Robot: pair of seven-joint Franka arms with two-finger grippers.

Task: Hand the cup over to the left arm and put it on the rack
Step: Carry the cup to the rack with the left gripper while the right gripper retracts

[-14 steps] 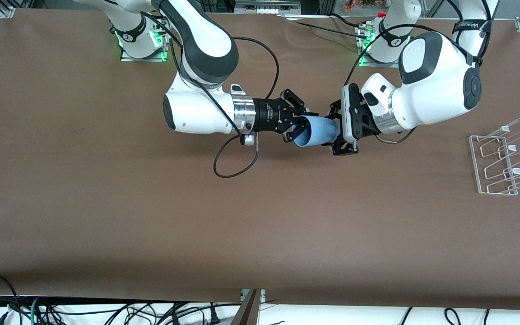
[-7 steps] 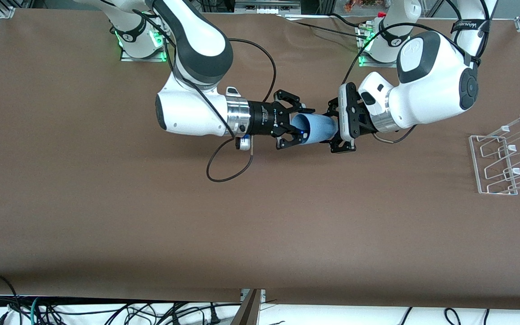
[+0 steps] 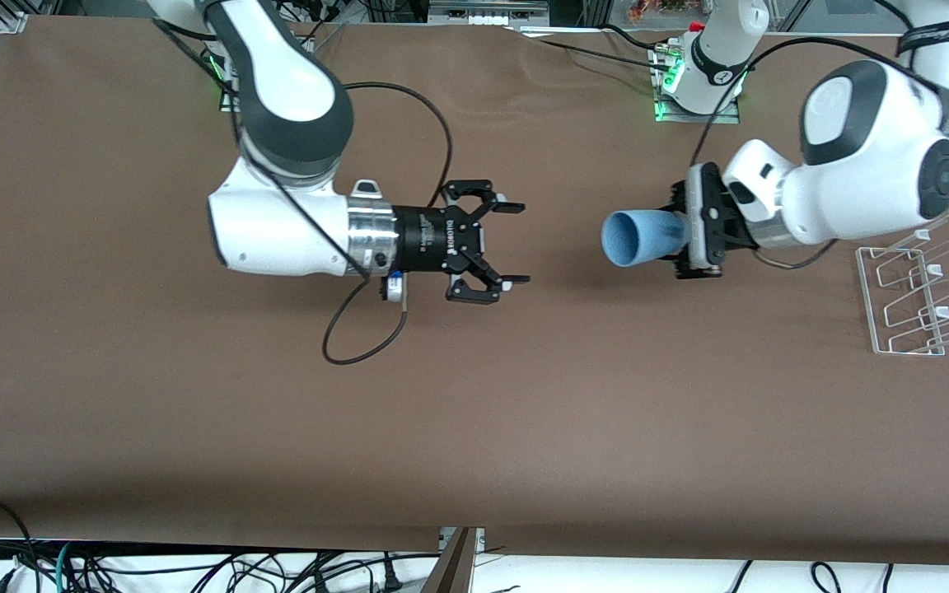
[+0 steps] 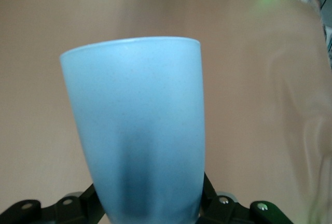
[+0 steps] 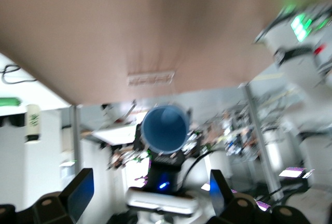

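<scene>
The light-blue cup point(image 3: 638, 237) lies on its side in the air, mouth toward the right arm, held by its base in my left gripper point(image 3: 676, 235), which is shut on it. It is over the table between the two arms' ends, apart from the white wire rack point(image 3: 923, 288) with its wooden rod. In the left wrist view the cup point(image 4: 137, 130) fills the middle between the black fingers point(image 4: 207, 199). My right gripper point(image 3: 518, 244) is open and empty, well apart from the cup. The right wrist view shows the cup's mouth point(image 5: 165, 128) farther off between its open fingers point(image 5: 78, 193).
The rack stands at the left arm's end of the brown table point(image 3: 474, 428), nearer to the front camera than the left gripper. A black cable point(image 3: 359, 346) loops under the right wrist. Cables lie off the table's front edge.
The right gripper has let go of the cup and drawn back toward its own end. The left gripper has carried the cup away toward the rack's end of the table.
</scene>
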